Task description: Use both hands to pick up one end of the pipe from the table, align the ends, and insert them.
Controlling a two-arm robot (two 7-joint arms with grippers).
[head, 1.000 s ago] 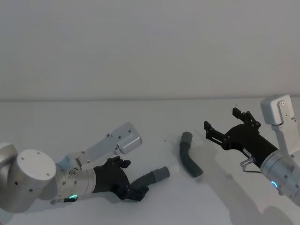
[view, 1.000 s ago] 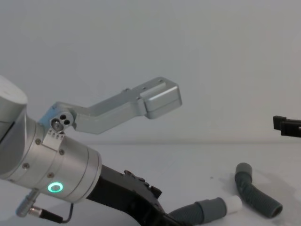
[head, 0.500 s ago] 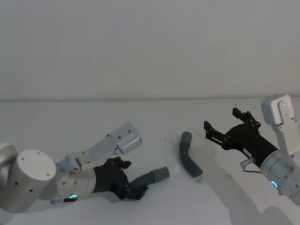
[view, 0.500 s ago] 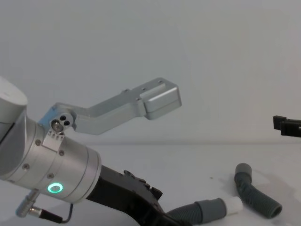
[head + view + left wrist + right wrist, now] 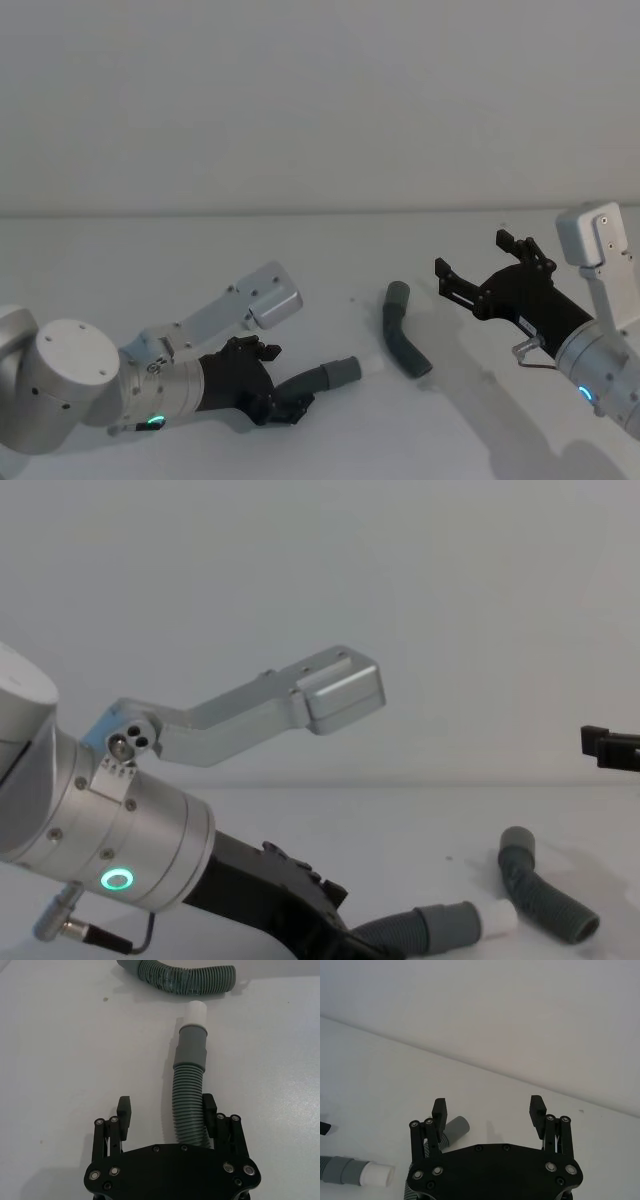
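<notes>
White table runs bare to a pale wall, and low on its left the left gripper straddles the pipe with its jaws apart. The corrugated body lies against one finger with a gap on the other side, so nothing is clamped yet. From that claw the pipe runs straight ahead to its grey cuff and white tip, which stops just short of the side of the second length, near its plain end. That piece lies bent, its long axis running away from the robot, with the hollow cuff at the far end. The right gripper hovers wide open just to its right and is the nearer arm — by my judgement, the mating turns on bringing that far cuff round to face the tip
</notes>
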